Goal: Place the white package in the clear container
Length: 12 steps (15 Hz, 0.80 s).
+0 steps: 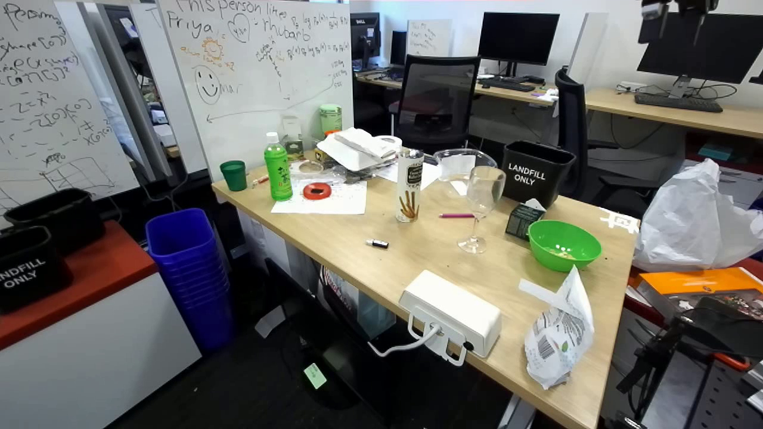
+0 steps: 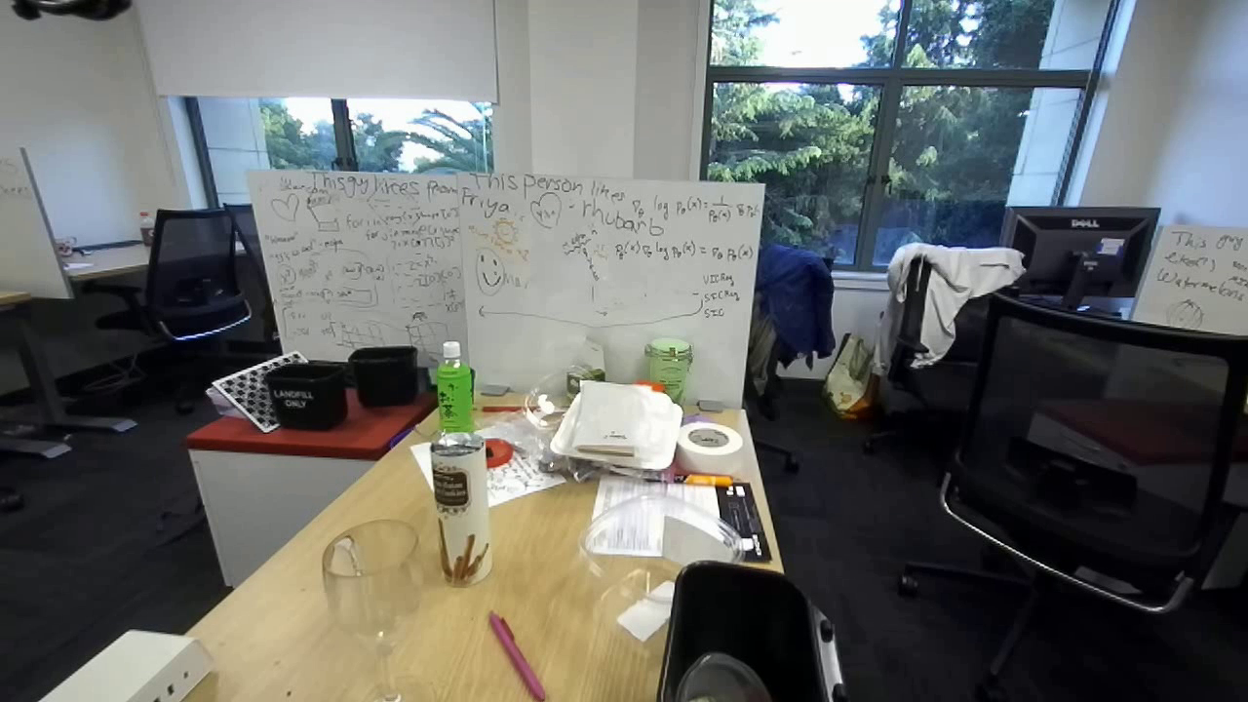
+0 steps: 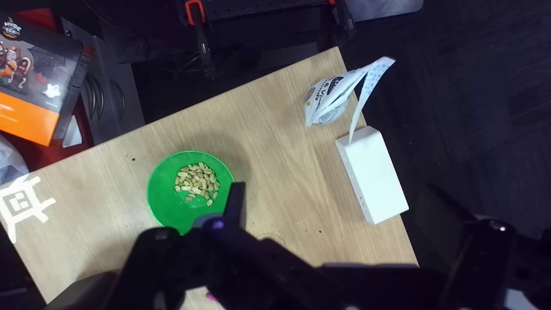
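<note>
The white package, a crinkled printed bag with a torn strip at its top, stands on the table near a corner in an exterior view. It also shows in the wrist view, beside the white box. The clear container is a round see-through tub near the black bin; it shows in both exterior views and is out of the wrist view. My gripper is open and empty, its fingers wide apart. It hangs high above the table, at the top right in an exterior view, away from the package.
A green bowl with nuts stands near the package. A white box with a cable sits at the table edge. A wine glass, a tall printed can, a small dark carton and a black bin stand around the container.
</note>
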Available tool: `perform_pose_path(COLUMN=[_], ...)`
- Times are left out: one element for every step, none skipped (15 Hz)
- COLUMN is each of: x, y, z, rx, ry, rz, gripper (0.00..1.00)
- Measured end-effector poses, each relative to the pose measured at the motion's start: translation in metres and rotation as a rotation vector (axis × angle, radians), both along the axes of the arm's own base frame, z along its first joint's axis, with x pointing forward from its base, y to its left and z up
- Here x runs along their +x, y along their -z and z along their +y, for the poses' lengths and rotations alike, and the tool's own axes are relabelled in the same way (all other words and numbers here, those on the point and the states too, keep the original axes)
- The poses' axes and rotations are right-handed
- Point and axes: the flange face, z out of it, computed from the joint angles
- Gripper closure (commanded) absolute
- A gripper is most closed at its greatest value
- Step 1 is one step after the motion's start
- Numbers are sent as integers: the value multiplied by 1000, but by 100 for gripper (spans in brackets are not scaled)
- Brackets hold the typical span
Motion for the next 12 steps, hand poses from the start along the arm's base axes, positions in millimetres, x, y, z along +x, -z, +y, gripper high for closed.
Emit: perform_pose_path(x=[0, 0, 0, 0, 0, 0, 0, 0, -1, -2, -4, -6], y=[0, 0, 0, 0, 0, 0, 2, 5, 9, 14, 20, 26], z=[0, 0, 0, 0, 0, 1, 2, 4, 6, 7, 9, 11], rx=[0, 0, 0, 0, 0, -1, -3, -4, -4, -5, -5, -5], ry=[0, 0, 0, 0, 0, 1, 4, 7, 11, 15, 19, 22], rz=[0, 0, 0, 0, 0, 1, 4, 10, 20, 33, 47, 62], gripper=[0, 0, 0, 0, 0, 0, 0, 0, 0, 0, 0, 0])
